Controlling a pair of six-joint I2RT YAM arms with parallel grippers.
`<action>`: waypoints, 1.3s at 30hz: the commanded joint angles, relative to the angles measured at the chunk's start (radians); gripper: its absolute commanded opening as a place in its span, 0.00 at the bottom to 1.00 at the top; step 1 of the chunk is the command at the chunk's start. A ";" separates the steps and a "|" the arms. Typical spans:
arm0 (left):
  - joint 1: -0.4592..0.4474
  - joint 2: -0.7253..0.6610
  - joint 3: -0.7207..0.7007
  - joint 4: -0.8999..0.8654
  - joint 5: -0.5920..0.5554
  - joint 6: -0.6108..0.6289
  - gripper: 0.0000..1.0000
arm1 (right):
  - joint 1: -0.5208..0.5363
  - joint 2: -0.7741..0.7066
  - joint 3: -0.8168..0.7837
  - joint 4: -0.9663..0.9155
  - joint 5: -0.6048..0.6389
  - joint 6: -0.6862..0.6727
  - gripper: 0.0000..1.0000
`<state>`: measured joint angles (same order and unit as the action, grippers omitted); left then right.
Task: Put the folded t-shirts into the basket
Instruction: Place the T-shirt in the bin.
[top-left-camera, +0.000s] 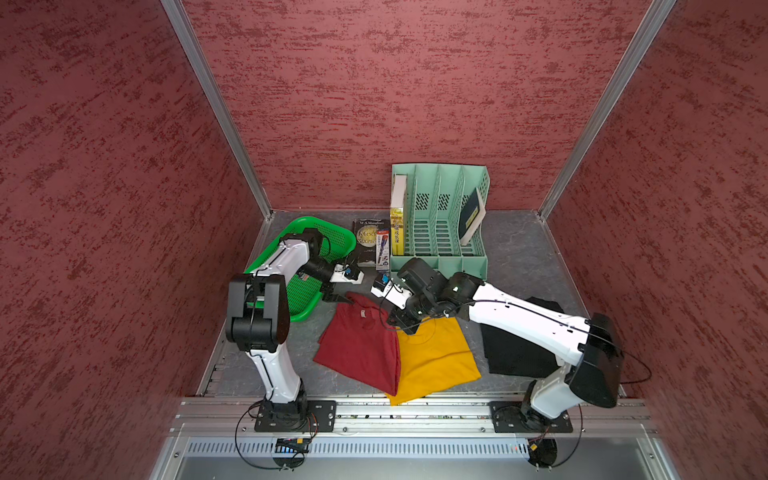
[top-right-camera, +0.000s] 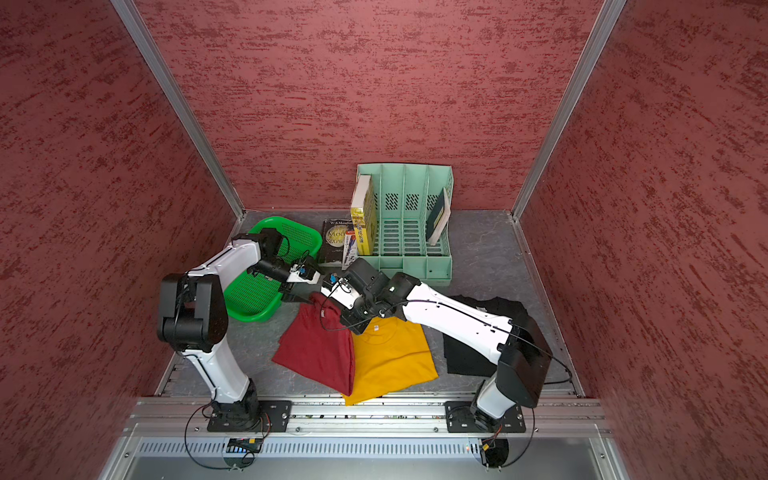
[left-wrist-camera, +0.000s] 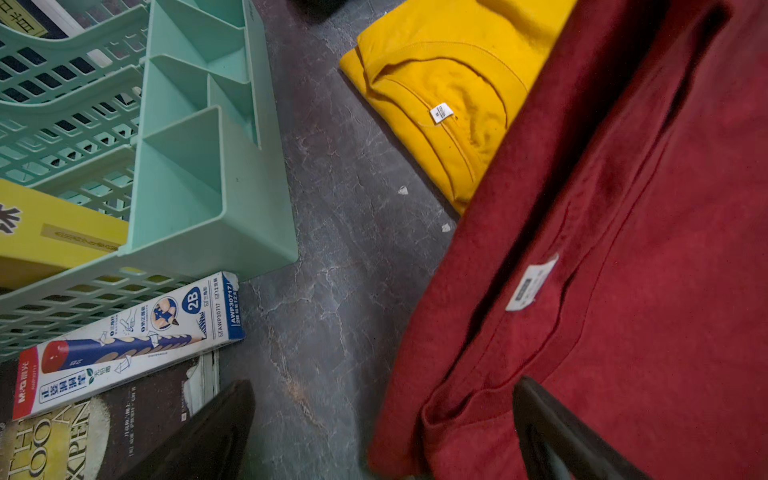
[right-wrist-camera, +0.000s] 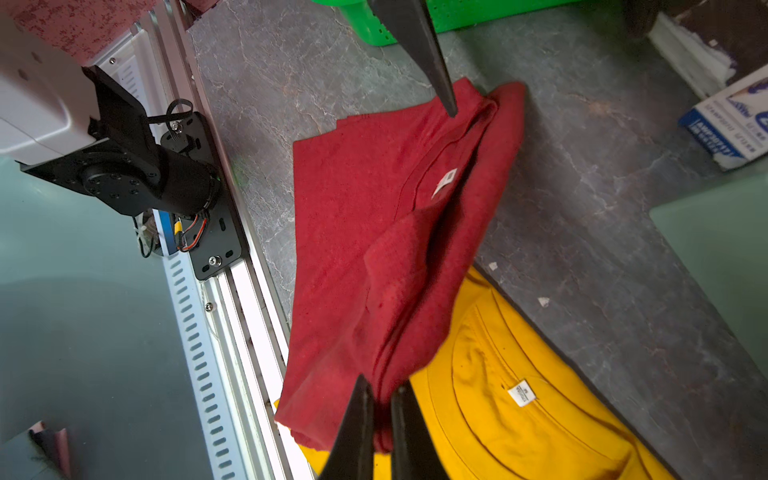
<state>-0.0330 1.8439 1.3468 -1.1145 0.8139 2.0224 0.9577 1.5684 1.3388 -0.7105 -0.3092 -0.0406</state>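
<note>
Because the dark red t-shirt (top-left-camera: 357, 345) lay half over the mustard yellow t-shirt (top-left-camera: 436, 357), the right end effector (right-wrist-camera: 380, 384) was clamped on its lifted edge, by my reading to peel it clear. The left end effector (left-wrist-camera: 380, 390) stood wide open, astride the collar end nearest the basket (top-left-camera: 303, 297). All three shirts, the black t-shirt (top-left-camera: 511, 353) included, lay on the bench (top-left-camera: 519, 257) — the basket looked empty, though the left arm hid part of it.
</note>
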 joint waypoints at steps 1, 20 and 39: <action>-0.010 0.024 0.014 -0.038 -0.024 0.155 1.00 | -0.005 -0.057 -0.027 0.106 0.005 -0.035 0.00; -0.072 0.055 -0.107 0.156 -0.205 0.180 0.50 | -0.006 -0.105 -0.051 0.130 0.018 -0.055 0.00; -0.074 -0.397 -0.091 -0.099 -0.388 -0.411 0.00 | -0.010 -0.085 0.143 -0.009 0.379 -0.052 0.00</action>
<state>-0.1062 1.4986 1.2163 -1.1225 0.4625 1.8118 0.9562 1.4551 1.3975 -0.7238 -0.0174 -0.0834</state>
